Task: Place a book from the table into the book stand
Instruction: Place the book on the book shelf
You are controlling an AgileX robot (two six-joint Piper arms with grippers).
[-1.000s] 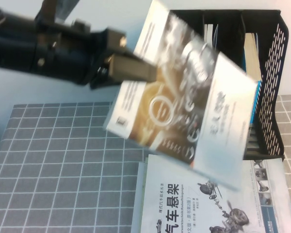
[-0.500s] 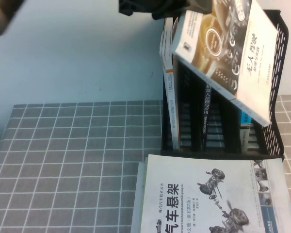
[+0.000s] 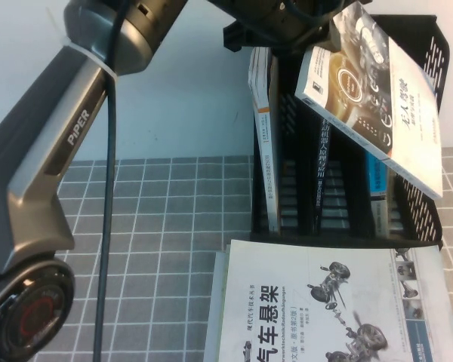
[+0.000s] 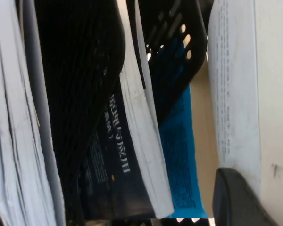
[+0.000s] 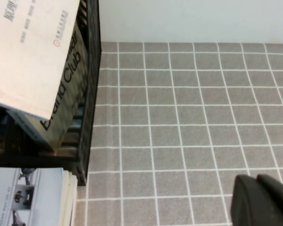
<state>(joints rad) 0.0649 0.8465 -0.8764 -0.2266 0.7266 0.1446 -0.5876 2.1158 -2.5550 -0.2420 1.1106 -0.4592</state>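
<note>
The left gripper [image 3: 317, 34], clamped on the top edge of the large thin paperback book [image 3: 381, 94] with its half-white, half-brown cover, holds it tilted above the black plastic book stand [image 3: 426, 204] at two o'clock on the grey grid-cloth table [image 3: 151, 226]. The book's lower corner overhangs the stand's right wall, so squaring it upright over an open slot looks wise before lowering. The right gripper [image 5: 259, 200] hangs over bare cloth at the stand's three o'clock, fingertips drawn together, empty. A white car-parts book [image 3: 325, 302] lies at six o'clock.
</note>
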